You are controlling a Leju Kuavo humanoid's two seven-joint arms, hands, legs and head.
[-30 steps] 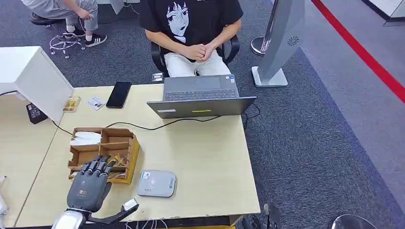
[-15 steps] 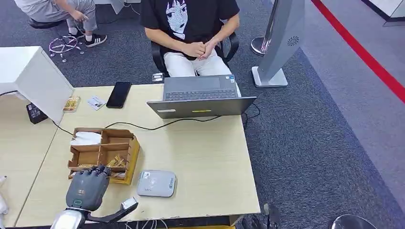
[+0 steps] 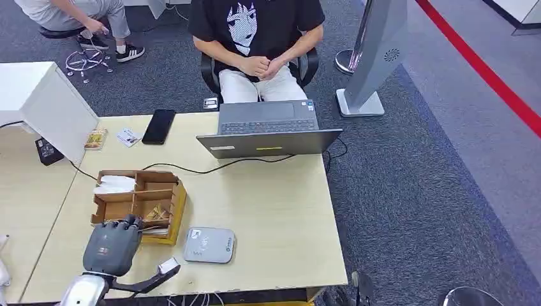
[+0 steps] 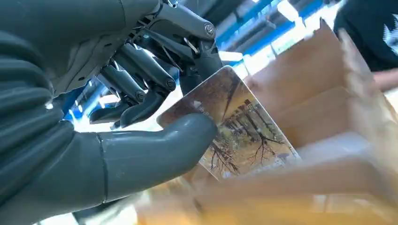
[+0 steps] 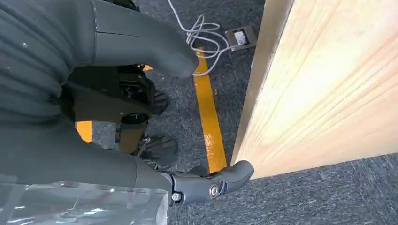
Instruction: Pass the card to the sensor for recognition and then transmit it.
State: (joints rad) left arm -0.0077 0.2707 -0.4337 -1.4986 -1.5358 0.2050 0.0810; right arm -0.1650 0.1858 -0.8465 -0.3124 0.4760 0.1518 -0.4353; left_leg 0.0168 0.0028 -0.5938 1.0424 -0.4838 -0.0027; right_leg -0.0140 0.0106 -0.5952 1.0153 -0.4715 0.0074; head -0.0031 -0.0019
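Card [image 4: 234, 126] | pinched by left hand [image 3: 110, 247] at wooden box [image 3: 167, 191] | right hand [image 5: 94, 93] hangs by desk edge, grasp unclear | reader [image 3: 209, 245] scan, handover pending

The left hand [image 3: 110, 245] sits at the near edge of the wooden organizer [image 3: 141, 203], whose walls and dividers hem its fingers. Just beside it lies the sensor [image 3: 209, 245], with bare tabletop [image 3: 268, 210] stretching beyond to the cable [image 3: 210, 167] and laptop [image 3: 268, 131].

Pale wooden desk [image 3: 274, 210], grey carpet [image 3: 415, 191], red floor line [image 3: 485, 71]
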